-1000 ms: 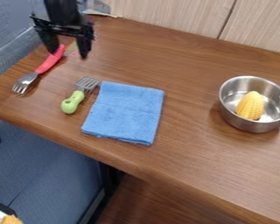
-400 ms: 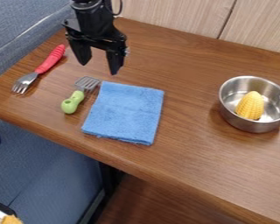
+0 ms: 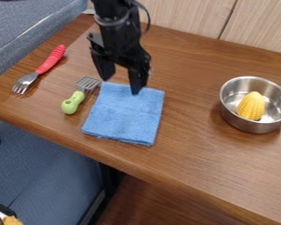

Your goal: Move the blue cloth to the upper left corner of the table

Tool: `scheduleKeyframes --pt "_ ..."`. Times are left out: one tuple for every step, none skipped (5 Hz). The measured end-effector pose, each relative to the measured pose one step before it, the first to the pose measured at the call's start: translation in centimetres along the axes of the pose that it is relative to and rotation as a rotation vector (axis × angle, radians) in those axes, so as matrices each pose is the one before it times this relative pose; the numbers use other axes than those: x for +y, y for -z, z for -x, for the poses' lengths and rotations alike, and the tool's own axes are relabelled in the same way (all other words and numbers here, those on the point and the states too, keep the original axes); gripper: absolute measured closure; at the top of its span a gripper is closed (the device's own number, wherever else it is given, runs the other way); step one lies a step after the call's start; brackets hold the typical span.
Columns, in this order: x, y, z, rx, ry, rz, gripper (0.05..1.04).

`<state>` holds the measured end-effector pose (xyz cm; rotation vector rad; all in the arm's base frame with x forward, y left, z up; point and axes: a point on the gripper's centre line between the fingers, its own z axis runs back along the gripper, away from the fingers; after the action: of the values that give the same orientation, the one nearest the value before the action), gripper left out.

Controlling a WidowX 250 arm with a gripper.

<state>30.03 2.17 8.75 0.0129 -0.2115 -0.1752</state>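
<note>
My black gripper (image 3: pixel 120 85) hangs over the far edge of the blue cloth, its two fingers apart and nothing between them. The folded blue cloth (image 3: pixel 124 117) lies flat on the wooden table (image 3: pixel 192 151), left of the middle, with part of its far edge hidden behind the fingers. Whether the fingertips touch the cloth, I cannot tell.
Close to the cloth's left side lies a small green-handled spatula (image 3: pixel 73 102). Farther left is a fork with a red handle (image 3: pixel 51 59). A metal pot (image 3: pixel 254 126) with a yellow corn cob (image 3: pixel 251 106) inside stands at the right. Behind the table runs a wooden panel (image 3: pixel 189 16).
From the far left part of the table, the gripper has come right and toward the camera, over the cloth's far edge. Its fingers stay apart. Cloth, utensils and pot have kept their places.
</note>
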Motion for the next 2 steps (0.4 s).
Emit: scheduleKeyframes --pt "-0.815 1.106 1.068 0.0416 0.0281 0.0125 0.083" --pt "-0.009 0.947 0.864 0.0306 -0.0083 -0.0127 0.083"
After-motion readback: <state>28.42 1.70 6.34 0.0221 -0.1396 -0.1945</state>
